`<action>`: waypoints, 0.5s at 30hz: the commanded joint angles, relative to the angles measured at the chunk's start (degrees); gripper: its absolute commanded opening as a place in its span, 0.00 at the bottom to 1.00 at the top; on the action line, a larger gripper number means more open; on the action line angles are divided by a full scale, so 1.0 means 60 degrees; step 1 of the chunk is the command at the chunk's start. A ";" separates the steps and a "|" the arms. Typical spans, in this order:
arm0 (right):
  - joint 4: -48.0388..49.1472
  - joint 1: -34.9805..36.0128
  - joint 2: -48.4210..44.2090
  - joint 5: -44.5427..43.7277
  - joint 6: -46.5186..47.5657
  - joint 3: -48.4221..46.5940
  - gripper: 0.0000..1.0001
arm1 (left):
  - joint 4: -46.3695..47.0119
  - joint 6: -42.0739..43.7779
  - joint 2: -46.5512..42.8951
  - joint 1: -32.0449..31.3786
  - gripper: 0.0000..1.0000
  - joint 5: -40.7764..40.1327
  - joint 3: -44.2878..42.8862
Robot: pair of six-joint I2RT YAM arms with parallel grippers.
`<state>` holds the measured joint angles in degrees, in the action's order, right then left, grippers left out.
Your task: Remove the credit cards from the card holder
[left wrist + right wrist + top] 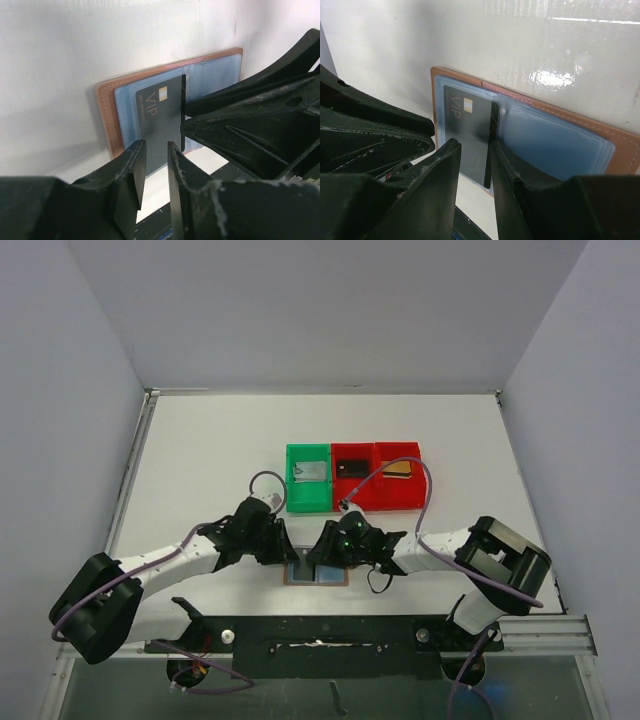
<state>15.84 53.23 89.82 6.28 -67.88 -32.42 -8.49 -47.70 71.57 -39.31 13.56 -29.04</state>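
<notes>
Soft overhead light; the top view is sharp. Glare whitens the tabletop [555, 77] in the right wrist view; the card holder [106, 115] edge blurs in the left.

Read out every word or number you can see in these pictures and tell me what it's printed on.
"VIP": on the dark rectangular card in the brown leather card holder, in its blue-grey pocket.
Small print beside it: too blurred to read.
Cards in the green plastic bin and red plastic bins: too small to read.
</notes>
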 commanded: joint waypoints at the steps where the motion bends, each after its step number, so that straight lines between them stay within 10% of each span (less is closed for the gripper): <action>1: -0.0614 0.0134 -0.0398 -0.0230 0.0357 -0.0348 0.32 | -0.0014 0.0156 -0.0041 -0.0124 0.22 -0.0263 -0.0470; 15: -0.1395 0.0221 -0.0676 -0.0566 0.0769 -0.0715 0.25 | 0.0819 0.0289 -0.0118 -0.0128 0.33 0.0337 -0.0127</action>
<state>6.74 54.43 88.75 4.08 -63.37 -37.60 -8.69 -47.11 70.24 -39.81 12.73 -29.36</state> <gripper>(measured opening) 0.254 0.337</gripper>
